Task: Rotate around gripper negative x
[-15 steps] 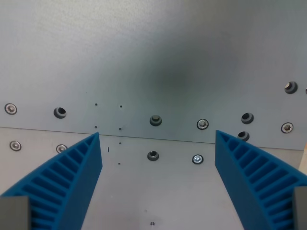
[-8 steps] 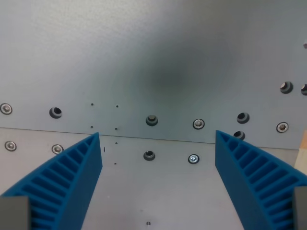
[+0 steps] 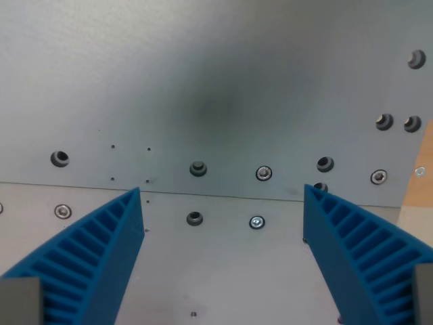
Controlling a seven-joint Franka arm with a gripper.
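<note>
The wrist view looks down on a grey metal plate (image 3: 216, 81) with rows of screws and holes. My gripper (image 3: 222, 196) is open, its two blue ribbed fingers (image 3: 95, 261) rising from the bottom corners with nothing between them. A seam (image 3: 223, 196) between two plates runs across the view just above the fingertips. A dark soft shadow lies on the plate above the middle.
Screw heads (image 3: 264, 174) and bolt holes (image 3: 61, 159) line both sides of the seam. More holes (image 3: 384, 122) sit at the wrist view's right. A tan wooden edge (image 3: 416, 189) shows at the right border.
The whole scene has slid toward the wrist view's left, so the camera has moved. More of the tan edge and the right-hand holes now show. The fingers stay equally open.
</note>
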